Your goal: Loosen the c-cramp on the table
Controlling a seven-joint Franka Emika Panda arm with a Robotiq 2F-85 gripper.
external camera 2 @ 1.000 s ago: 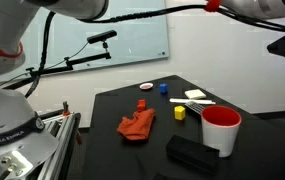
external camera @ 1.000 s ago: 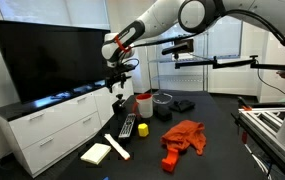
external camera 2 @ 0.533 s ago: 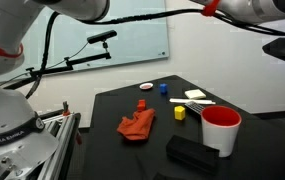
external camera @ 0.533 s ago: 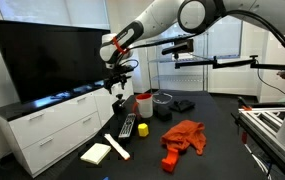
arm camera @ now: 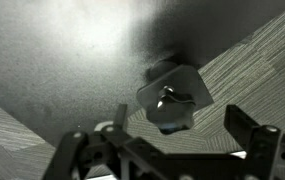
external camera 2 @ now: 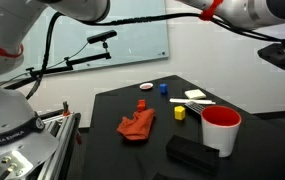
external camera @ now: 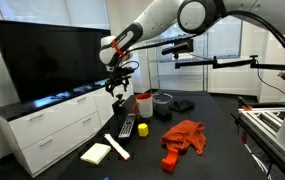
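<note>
The Robotiq gripper (external camera: 116,89) hangs empty, jaws fully spread, high over the large matte black table (arm camera: 52,60). In the wrist view the small dark metal C-shaped c-cramp (arm camera: 167,97) lies at 12 o'clock, centred between the jaws, at the table's corner. Its screw seems to point end-on. Striped grey carpet (arm camera: 257,70) lies at 3 and 8 o'clock, leaving open room there.

In an exterior view the camera stands far back, taking in most of the desk (external camera: 222,122). In an exterior view set low and near, it looks across the desk (external camera 2: 112,108). Both exterior views share the orange cloth (external camera: 185,135) (external camera 2: 136,125). The wrist view looks down, close on a desk corner (arm camera: 62,60).
</note>
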